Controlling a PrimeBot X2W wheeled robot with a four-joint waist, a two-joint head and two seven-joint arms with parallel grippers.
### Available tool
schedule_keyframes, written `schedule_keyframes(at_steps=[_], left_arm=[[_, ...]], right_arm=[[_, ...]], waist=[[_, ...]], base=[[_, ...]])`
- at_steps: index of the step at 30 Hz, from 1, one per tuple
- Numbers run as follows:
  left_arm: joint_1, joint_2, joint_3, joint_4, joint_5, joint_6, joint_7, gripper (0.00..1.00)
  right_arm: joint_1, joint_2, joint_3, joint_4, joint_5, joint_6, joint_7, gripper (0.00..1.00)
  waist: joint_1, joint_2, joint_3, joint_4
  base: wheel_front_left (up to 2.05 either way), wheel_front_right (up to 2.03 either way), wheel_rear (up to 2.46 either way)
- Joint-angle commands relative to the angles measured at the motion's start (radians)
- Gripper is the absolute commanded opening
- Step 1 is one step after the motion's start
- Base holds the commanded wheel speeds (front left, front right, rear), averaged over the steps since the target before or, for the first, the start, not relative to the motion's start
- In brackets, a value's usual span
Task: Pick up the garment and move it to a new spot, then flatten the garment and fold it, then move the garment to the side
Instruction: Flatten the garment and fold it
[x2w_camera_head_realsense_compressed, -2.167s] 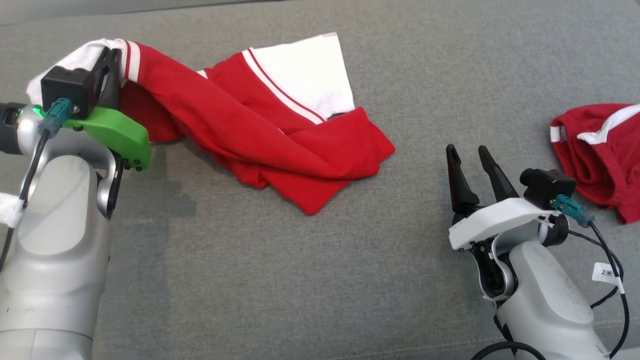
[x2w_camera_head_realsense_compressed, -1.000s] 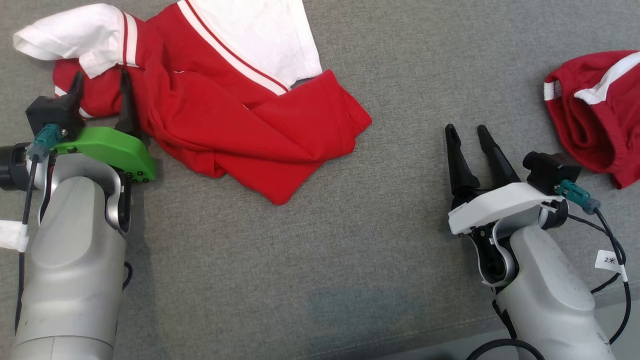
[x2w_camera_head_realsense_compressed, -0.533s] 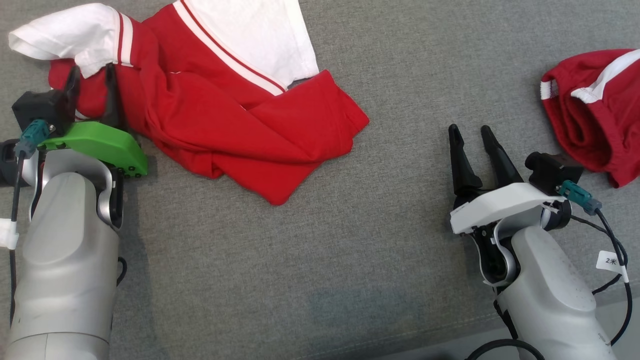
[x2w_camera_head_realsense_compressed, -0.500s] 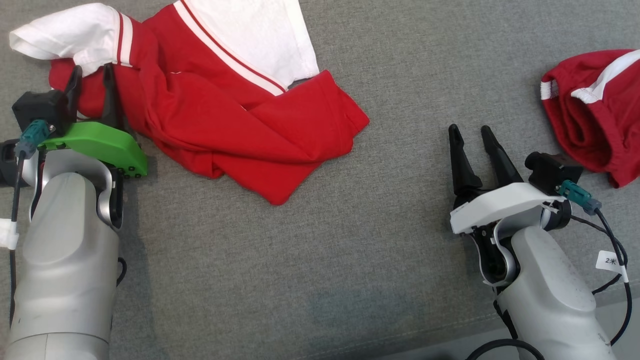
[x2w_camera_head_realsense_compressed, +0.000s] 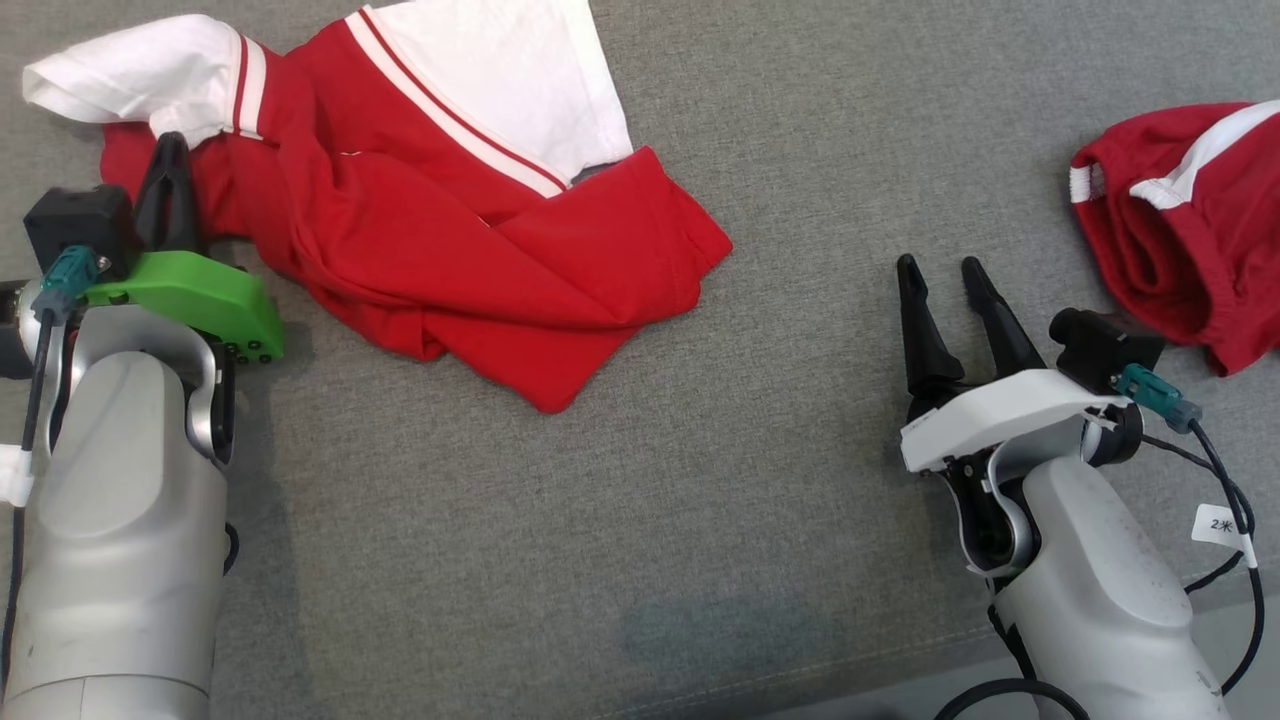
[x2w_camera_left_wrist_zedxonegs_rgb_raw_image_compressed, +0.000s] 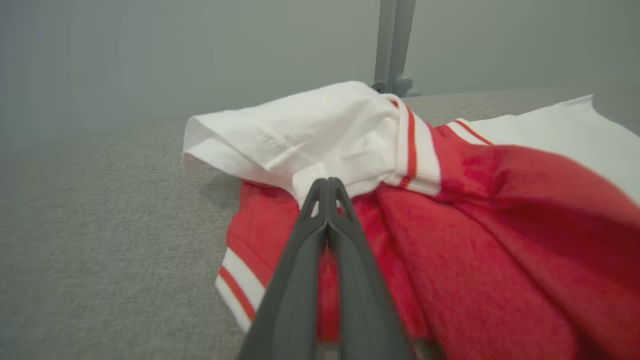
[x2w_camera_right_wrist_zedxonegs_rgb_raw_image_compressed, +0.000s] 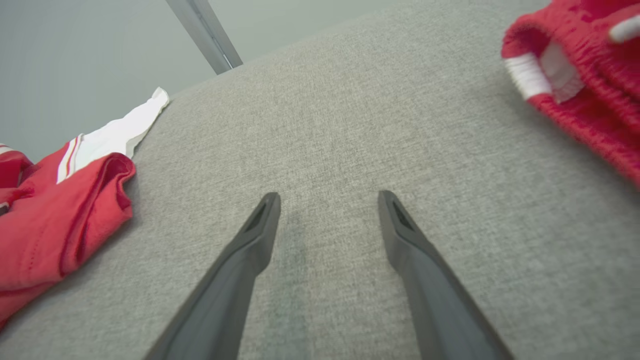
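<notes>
Left gripper fingers pressed together, empty, against the crumpled red-and-white cloth garment at far left. Right gripper fingers spread, over the grey fabric surface.

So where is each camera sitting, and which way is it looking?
Head view: up on the robot's head, looking down at the grey surface; it shows the left gripper and right gripper.
Left wrist view: on the left wrist, looking along its closed fingers at the shirt.
Right wrist view: on the right wrist, looking along its open fingers over the grey surface, other garment at the corner.
Shared: both wrist views catch the shirt.
</notes>
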Motion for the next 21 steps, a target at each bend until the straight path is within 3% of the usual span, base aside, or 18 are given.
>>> schedule_keyframes(at_steps=[1, 8, 9, 10, 21], left_arm=[[0.009, 0.011, 0.002, 0.003, 0.007, 0.003, 0.0, 0.0], [0.001, 0.014, 0.015, 0.002, 0.001, -0.004, 0.0, 0.0], [0.0, 0.013, 0.021, 0.006, -0.004, -0.007, 0.0, 0.35], [-0.005, 0.012, 0.034, 0.012, -0.019, -0.015, 0.0, 1.0], [-0.051, 0.001, 0.073, 0.078, -0.072, -0.05, 0.0, 1.0]], right_arm=[[0.011, -0.001, -0.001, -0.002, -0.006, -0.001, 0.002, 1.0], [-0.001, 0.0, 0.005, -0.004, -0.001, -0.001, 0.001, 1.0], [-0.003, 0.001, 0.008, -0.005, 0.0, -0.001, 0.001, 1.0], [-0.001, 0.0, 0.007, -0.006, 0.004, -0.001, 0.001, 1.0], [0.006, 0.0, -0.001, -0.006, 0.007, -0.001, 0.001, 1.0]], waist=[[0.0, 0.0, -0.007, 0.006], [0.0, 0.0, -0.01, 0.012], [0.0, 0.0, -0.009, 0.011], [0.0, 0.0, -0.004, 0.006], [0.0, 0.0, 0.011, -0.026]], base=[[0.0, 0.0, 0.0], [0.0, 0.0, 0.0], [0.0, 0.0, 0.0], [0.0, 0.0, 0.0], [0.0, 0.0, 0.0]])
